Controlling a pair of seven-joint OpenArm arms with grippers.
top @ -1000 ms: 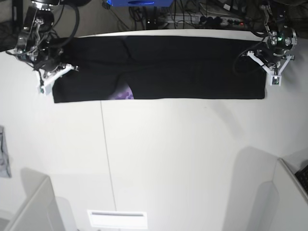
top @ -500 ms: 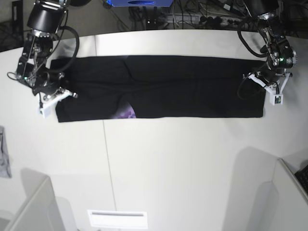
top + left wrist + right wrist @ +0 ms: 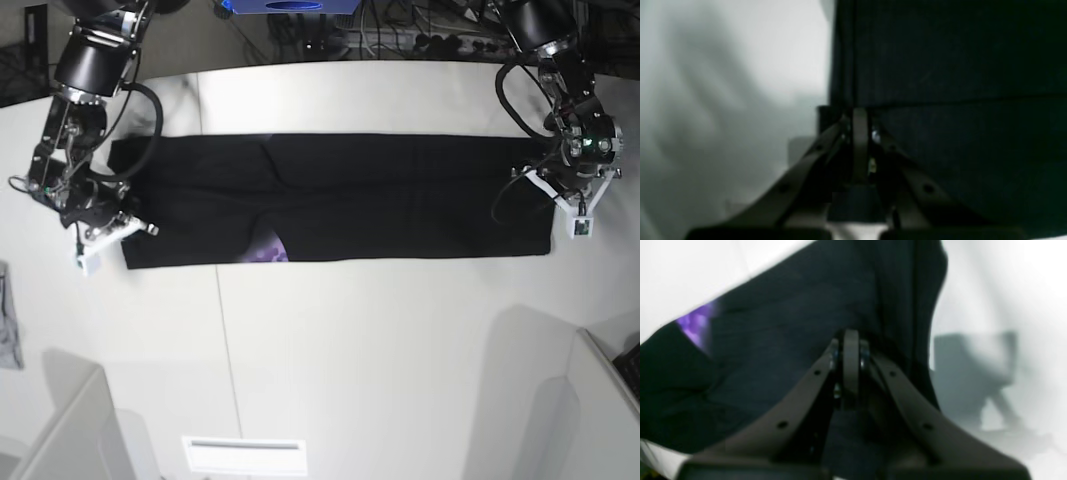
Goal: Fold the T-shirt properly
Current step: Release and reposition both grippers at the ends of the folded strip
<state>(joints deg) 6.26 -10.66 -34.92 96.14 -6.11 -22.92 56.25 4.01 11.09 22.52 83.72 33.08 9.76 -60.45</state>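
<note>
At either end of the long black cloth T-shirt [image 3: 340, 198], left gripper [image 3: 573, 212] and right gripper [image 3: 100, 240] were clamped on its edges, mid-fold; next, lay it flat and release.

**Work Area Surroundings**

The white tabletop [image 3: 380, 350] has a thin seam running front to back. Cables and a power strip [image 3: 455, 42] lie behind its far edge, beside a blue device [image 3: 285, 6]. White panels [image 3: 60, 430] stand at both near corners.
</note>
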